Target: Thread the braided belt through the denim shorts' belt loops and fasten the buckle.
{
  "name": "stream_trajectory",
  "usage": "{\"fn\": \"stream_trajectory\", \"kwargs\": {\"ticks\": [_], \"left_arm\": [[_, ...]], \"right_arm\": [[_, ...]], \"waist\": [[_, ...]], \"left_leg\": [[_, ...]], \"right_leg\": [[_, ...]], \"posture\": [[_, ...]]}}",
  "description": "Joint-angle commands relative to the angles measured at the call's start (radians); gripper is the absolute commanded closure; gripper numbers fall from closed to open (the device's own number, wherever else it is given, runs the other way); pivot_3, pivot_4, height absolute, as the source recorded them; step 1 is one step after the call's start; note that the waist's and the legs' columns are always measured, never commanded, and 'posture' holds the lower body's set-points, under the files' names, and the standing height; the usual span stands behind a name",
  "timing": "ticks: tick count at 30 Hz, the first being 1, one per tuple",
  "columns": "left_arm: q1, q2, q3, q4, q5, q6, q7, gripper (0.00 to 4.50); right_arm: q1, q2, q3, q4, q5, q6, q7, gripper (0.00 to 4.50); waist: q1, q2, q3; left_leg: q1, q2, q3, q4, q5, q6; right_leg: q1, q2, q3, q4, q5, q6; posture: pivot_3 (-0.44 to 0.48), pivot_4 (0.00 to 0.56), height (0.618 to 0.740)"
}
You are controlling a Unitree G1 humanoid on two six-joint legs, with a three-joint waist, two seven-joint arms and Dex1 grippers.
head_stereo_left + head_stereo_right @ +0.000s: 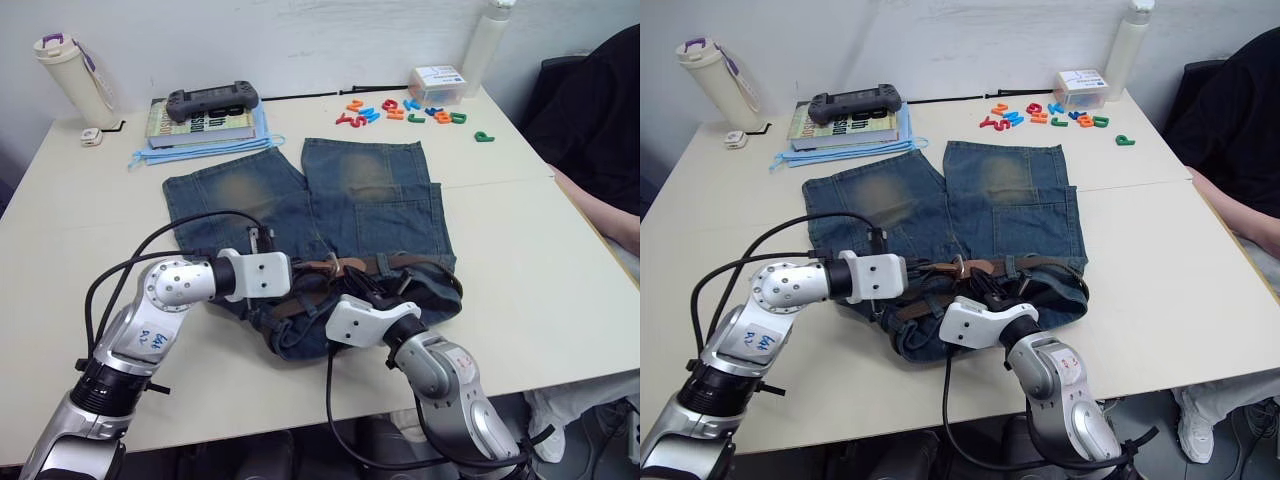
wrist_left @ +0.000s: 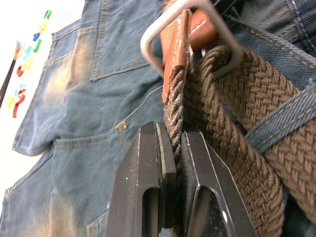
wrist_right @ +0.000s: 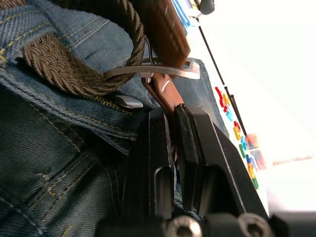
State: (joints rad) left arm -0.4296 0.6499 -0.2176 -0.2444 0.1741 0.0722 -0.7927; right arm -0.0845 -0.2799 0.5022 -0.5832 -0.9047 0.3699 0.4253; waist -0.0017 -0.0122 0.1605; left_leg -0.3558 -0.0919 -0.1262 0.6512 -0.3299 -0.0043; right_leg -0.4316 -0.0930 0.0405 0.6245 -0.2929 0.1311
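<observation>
Braided belt: brown weave, tan leather ends, silver buckle; lies along waistband of faded denim shorts on surface. My left end effector clamps its weave; right end effector clamps its leather end.

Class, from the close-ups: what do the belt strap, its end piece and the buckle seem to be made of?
Braided belt: woven cord, seemingly fabric, matte brown; plaited strands show. End piece: likely leather, smooth tan, stitched. Buckle: metal, silvery and shiny.
</observation>
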Motion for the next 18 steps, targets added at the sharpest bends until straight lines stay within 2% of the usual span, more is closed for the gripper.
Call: {"fn": "stream_trajectory", "kwargs": {"ticks": [1,7,14,18], "left_arm": [[-0.022,-0.02,-0.036,0.006,0.058,-0.031,0.034,4.5],[-0.034,-0.068,-0.076,0.037,0.162,-0.048,0.106,4.5],[-0.027,-0.117,-0.129,0.077,0.207,-0.138,0.146,4.5],[-0.006,-0.118,-0.101,0.077,0.188,-0.196,0.169,4.5]], "right_arm": [[-0.001,0.019,-0.002,-0.025,-0.009,-0.029,-0.002,4.43],[0.008,0.022,-0.005,-0.028,-0.01,-0.031,0.004,4.43],[0.014,0.028,-0.015,-0.027,-0.005,-0.036,0.014,4.43],[0.017,0.033,-0.021,-0.03,-0.004,-0.036,0.02,4.43]], "waist": [[0.0,0.0,0.0],[0.002,0.0,0.0],[0.002,0.0,0.0],[0.003,0.0,0.0]], "left_leg": [[0.0,0.0,0.0,0.0,0.0,0.0],[0.0,0.0,0.0,0.001,0.0,0.0],[0.0,0.0,0.0,0.001,0.0,0.0],[0.0,0.0,0.0,0.001,0.0,0.0]], "right_leg": [[0.0,0.0,0.0,0.0,0.0,0.0],[0.0,0.0,0.0,0.001,0.0,0.0],[0.0,0.0,0.0,0.001,0.0,0.0],[0.0,0.0,0.0,0.001,0.0,0.0]], "posture": [[0.0,0.15,0.73],[0.0,0.15,0.73],[0.0,0.15,0.73],[0.0,0.15,0.73]]}}
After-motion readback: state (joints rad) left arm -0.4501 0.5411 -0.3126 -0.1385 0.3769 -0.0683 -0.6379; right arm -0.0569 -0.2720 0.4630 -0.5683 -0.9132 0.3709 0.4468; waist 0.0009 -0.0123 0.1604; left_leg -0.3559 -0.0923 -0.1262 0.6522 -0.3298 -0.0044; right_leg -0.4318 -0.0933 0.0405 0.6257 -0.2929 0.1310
